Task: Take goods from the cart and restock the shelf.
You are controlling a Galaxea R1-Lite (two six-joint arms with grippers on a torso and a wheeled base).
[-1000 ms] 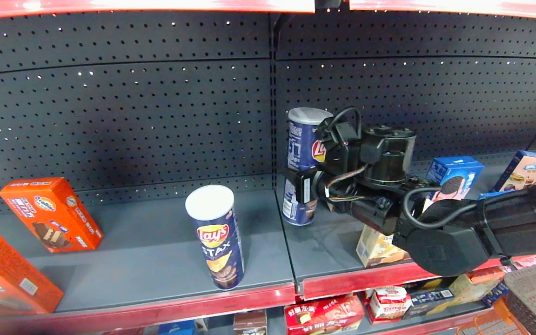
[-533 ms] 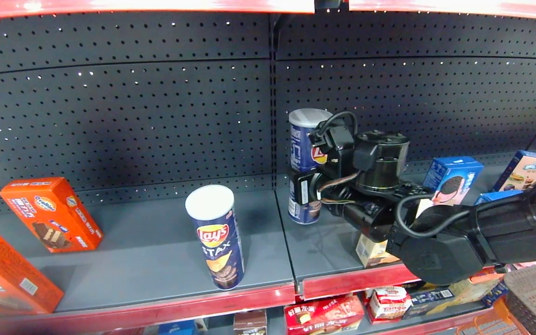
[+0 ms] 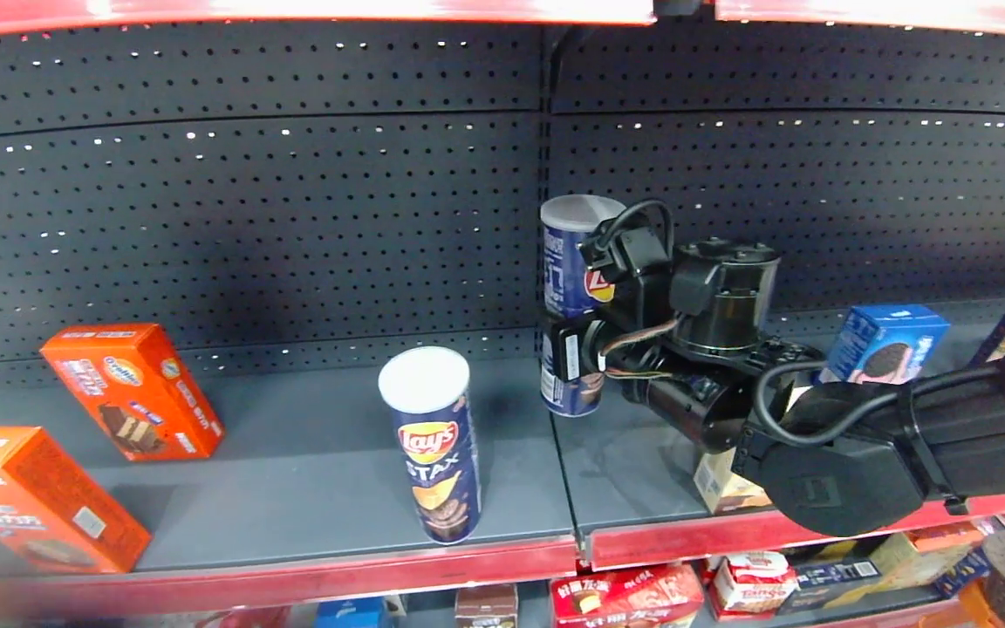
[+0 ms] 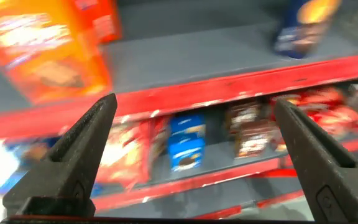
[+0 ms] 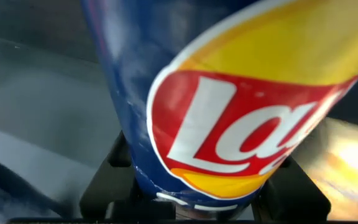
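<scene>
**A:** Status of the right gripper point(image 3: 569, 356), from where you stand?

**B:** Closed on the lower half of the blue chip can point(image 3: 574, 262), one finger on either side. In the right wrist view the can point(image 5: 229, 93) sits squarely between the two fingers. The grip is low on the body, probably so the lid end stays free and the base can be set down flat.

**A:** Location of the can?

**B:** Upright over the shelf point(image 3: 293, 471), towards the back and just right of the seam between the two bays. Its base is at or just above the deck, and I cannot tell whether it touches.

**A:** Why that position?

**B:** My judgement is that it starts a row. A second can point(image 3: 433, 445) stands at the front edge, left of the seam and well apart from the held one. The orange boxes point(image 3: 132, 388) occupy the far left and the blue biscuit box point(image 3: 882, 344) the right, so the middle is the open slot.

**A:** Left gripper point(image 4: 194, 149)?

**B:** Spread wide and holding nothing. It faces the red shelf edge and the lower tiers, away from the placement.

**A:** Next step?

**B:** Confirm the base is seated before releasing, because a tall, narrow can tips easily.
</scene>
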